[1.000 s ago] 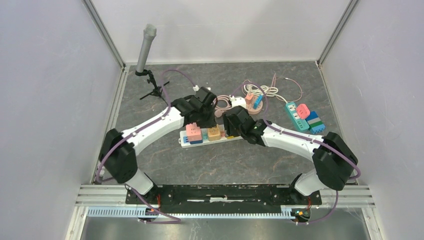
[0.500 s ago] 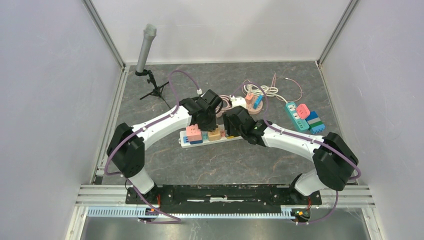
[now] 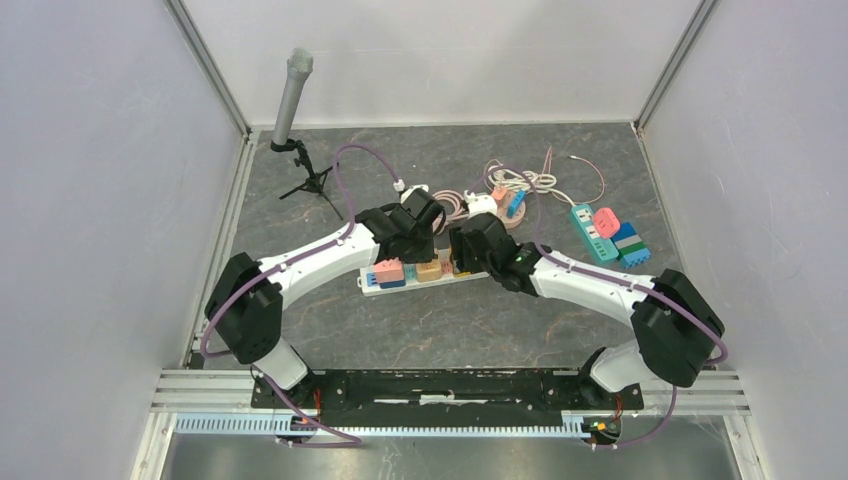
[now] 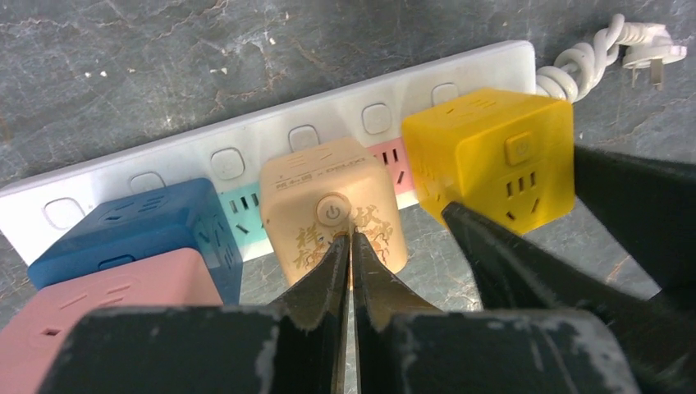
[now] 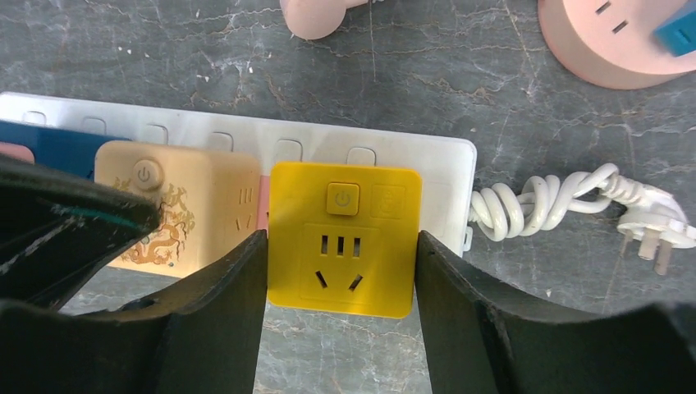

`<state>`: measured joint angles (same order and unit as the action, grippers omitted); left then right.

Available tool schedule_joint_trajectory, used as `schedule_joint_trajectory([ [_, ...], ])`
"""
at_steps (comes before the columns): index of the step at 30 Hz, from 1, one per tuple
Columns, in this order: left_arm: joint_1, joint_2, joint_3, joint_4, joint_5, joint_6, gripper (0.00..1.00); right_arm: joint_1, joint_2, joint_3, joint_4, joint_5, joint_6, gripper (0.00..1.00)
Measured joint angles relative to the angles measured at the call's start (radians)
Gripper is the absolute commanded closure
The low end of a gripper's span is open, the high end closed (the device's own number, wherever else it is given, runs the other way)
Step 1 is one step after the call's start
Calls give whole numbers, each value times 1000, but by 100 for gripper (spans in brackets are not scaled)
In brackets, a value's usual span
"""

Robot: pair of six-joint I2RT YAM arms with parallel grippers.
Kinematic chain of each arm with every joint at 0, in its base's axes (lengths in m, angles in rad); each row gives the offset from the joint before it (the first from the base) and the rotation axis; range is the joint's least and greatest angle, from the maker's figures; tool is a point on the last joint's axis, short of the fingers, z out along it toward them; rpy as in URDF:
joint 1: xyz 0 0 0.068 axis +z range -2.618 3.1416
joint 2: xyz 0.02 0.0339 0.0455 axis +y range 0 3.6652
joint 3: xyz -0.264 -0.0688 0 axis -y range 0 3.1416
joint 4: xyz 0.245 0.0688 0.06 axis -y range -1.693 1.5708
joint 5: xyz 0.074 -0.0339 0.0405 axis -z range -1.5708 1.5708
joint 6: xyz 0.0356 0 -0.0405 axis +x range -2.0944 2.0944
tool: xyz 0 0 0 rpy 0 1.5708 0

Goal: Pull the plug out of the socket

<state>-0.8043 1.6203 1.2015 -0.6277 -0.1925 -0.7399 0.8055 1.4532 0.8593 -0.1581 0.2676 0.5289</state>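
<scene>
A white power strip (image 3: 372, 283) lies mid-table and carries a pink-and-blue cube (image 3: 388, 271), a tan cube (image 3: 429, 267) and a yellow cube plug (image 5: 345, 238). My right gripper (image 5: 343, 246) has one finger against each side of the yellow cube, which stands in the strip's right end (image 5: 447, 164). My left gripper (image 4: 351, 240) is shut and empty, its tips resting at the tan cube (image 4: 328, 209) by its power button. In the top view both grippers, the left (image 3: 420, 252) and the right (image 3: 465, 262), meet over the strip, and the yellow cube is hidden there.
A microphone on a tripod (image 3: 293, 95) stands at the back left. A pink round socket with plugs (image 3: 505, 205), coiled cords (image 3: 520, 180) and a teal strip with cubes (image 3: 605, 232) lie behind and to the right. The strip's coiled white cord (image 5: 542, 201) ends in a loose plug (image 5: 652, 234).
My left gripper has moved down onto the tan cube on the strip. My right gripper has stayed at the strip's right end.
</scene>
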Motion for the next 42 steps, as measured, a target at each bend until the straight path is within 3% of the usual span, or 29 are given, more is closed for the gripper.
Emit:
schedule_joint_trajectory([
  [4,0,8,-3,37,0,0,89,55,1,0,-6,87,-18,100],
  [12,0,9,-6,64,0,0,90,16,-35,-37,23,33,21,100],
  [21,-1,-2,-22,81,0,0,95,64,-31,-27,-1,111,24,100],
  [28,-1,-8,-31,92,0,-1,98,4,-69,-50,11,13,45,100],
  [37,-1,-20,-51,114,-1,-1,98,69,-55,-35,-8,107,2,100],
  [42,-1,-23,-57,121,-1,-1,98,4,-67,-35,-8,14,24,100],
])
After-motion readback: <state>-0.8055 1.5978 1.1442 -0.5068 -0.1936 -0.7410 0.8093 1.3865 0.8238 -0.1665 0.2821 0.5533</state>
